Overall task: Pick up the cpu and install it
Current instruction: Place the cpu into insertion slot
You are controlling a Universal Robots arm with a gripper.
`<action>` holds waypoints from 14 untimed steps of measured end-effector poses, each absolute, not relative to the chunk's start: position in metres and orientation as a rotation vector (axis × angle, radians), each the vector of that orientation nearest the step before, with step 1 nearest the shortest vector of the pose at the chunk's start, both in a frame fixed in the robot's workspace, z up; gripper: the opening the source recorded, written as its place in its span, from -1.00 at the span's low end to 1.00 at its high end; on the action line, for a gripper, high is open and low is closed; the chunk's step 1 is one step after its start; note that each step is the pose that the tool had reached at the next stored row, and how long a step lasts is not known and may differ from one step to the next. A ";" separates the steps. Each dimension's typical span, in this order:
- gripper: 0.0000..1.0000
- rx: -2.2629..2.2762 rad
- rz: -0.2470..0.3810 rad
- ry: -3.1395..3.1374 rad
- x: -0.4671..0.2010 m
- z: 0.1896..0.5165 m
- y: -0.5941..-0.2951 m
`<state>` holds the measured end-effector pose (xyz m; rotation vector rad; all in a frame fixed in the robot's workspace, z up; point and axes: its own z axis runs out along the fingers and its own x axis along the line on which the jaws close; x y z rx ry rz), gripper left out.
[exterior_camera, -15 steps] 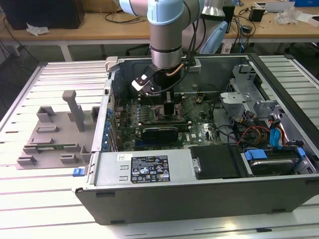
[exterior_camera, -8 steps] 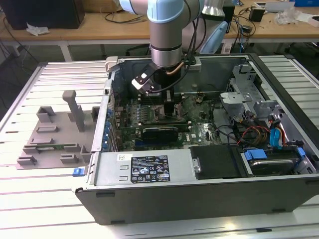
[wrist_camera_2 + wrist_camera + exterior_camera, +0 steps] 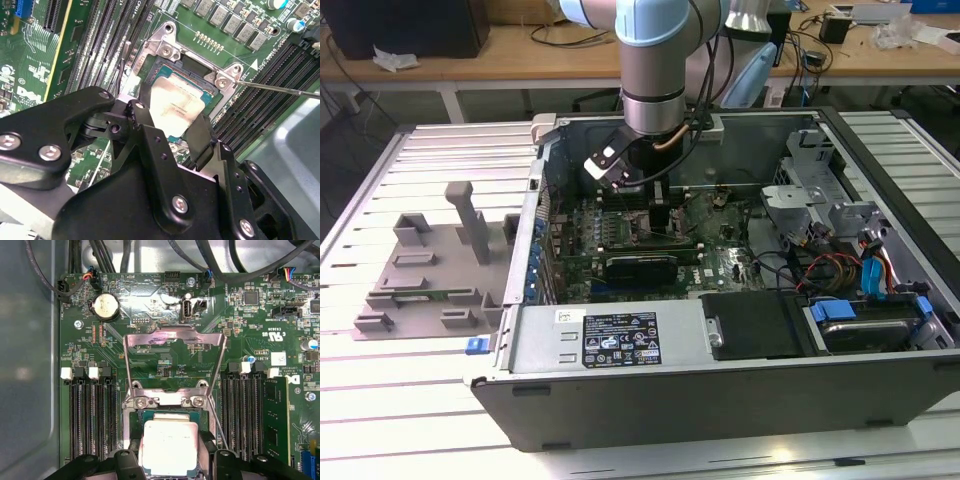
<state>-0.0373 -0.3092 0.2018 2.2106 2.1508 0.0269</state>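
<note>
On the exterior view's left, a grey plastic tray [image 3: 420, 270] with little blocks lies on the white ribbed table [image 3: 410, 425]. Just beside it, in the middle, sits a big grey metal computer case [image 3: 740, 405], lying flat with its side open. A green circuit board [image 3: 725, 265] covers its floor. The silver and pale blue robot arm [image 3: 655, 60] comes down into the case, and its black gripper [image 3: 650, 215] is low over the board. In both wrist views the cpu [image 3: 175, 107] [image 3: 167, 445], a small flat square chip with a shiny silver-grey top, lies over the dark square socket [image 3: 187, 70]. I cannot tell if it is all the way down. The gripper [image 3: 172, 122] [image 3: 170, 462] is closed on the cpu: its black fingers [image 3: 145, 117] press against two opposite sides of the chip. In the first wrist view the shiny metal socket frame [image 3: 172, 337] is flipped up and open. Long black memory slots [image 3: 90, 415] run along both sides of the socket, and a round silver battery [image 3: 106, 306] sits further off. On the exterior view's right, inside the case, are a flat black box [image 3: 755, 325] and red and blue wires [image 3: 873, 272].
</note>
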 end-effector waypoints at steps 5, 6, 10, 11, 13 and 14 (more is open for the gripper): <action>0.05 2.184 0.028 2.178 -0.037 0.202 -0.309; 0.05 2.168 0.028 2.193 -0.037 0.202 -0.309; 0.05 2.154 0.027 2.206 -0.037 0.205 -0.309; 0.05 2.153 0.025 2.208 -0.037 0.205 -0.309; 0.05 2.146 0.018 2.219 -0.037 0.205 -0.309; 0.05 2.143 0.016 2.225 -0.037 0.204 -0.309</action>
